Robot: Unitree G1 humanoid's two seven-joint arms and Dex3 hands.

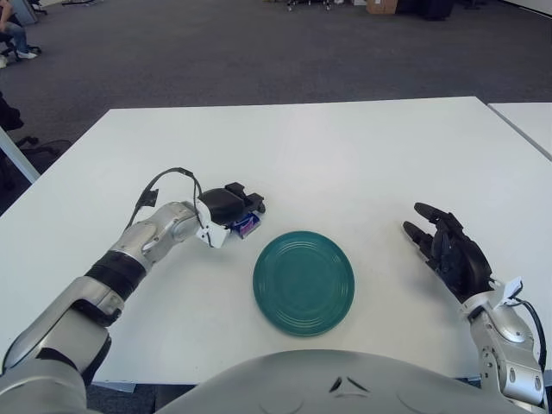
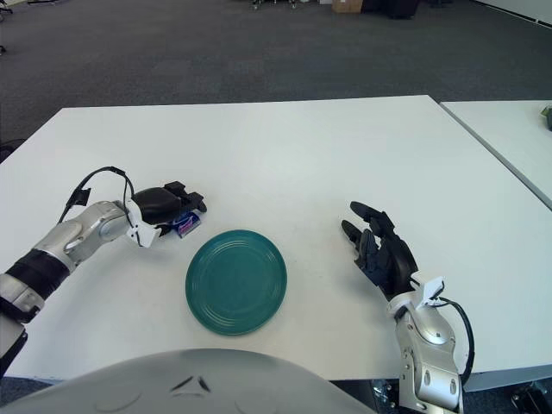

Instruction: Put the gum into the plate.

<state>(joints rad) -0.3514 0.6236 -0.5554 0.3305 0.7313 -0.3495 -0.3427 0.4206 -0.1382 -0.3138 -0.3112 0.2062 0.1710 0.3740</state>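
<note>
The gum [image 1: 245,226] pack bears print too small to read

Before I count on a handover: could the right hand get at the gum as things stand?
Probably not. The gum is gripped in the left hand, left of the plate, while the right hand shows open, right of the plate.

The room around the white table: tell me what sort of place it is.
Probably an open office or lab. Grey carpet runs behind the white table, a second white table stands alongside, and chair bases line the far edge.
</note>
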